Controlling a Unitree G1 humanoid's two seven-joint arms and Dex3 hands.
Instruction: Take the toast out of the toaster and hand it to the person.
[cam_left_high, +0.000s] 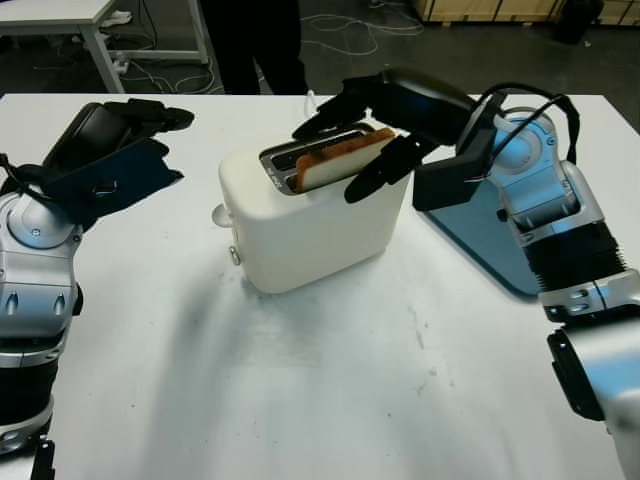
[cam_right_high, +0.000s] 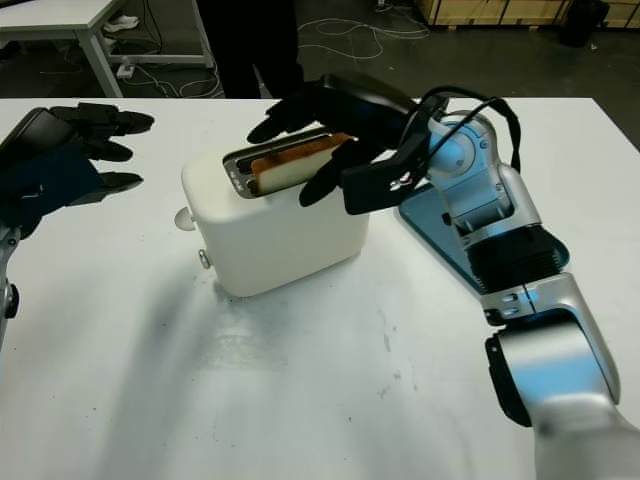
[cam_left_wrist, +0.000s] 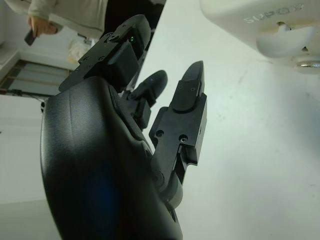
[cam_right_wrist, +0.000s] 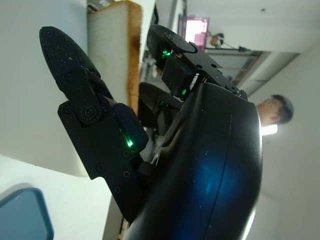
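Straddling the toast (cam_left_high: 342, 160), right hand (cam_left_high: 372, 128) sits over the white toaster (cam_left_high: 310, 218) mid-table: one finger (cam_left_high: 385, 165) down the near face of the slice, the others (cam_left_high: 330, 112) across the far side of the slot. Fingers are about half open around the slice, but can't tell if they actually touch it. Toast is still in the slot, top edge poking out, leaning toward the right arm. Left hand (cam_left_high: 120, 150) is up off the table, well left of the toaster, open and holding nothing. A blue tray (cam_left_high: 478, 228) lies flat just right of the toaster, under the right forearm. A person (cam_left_high: 255, 40) stands at the table's far edge.
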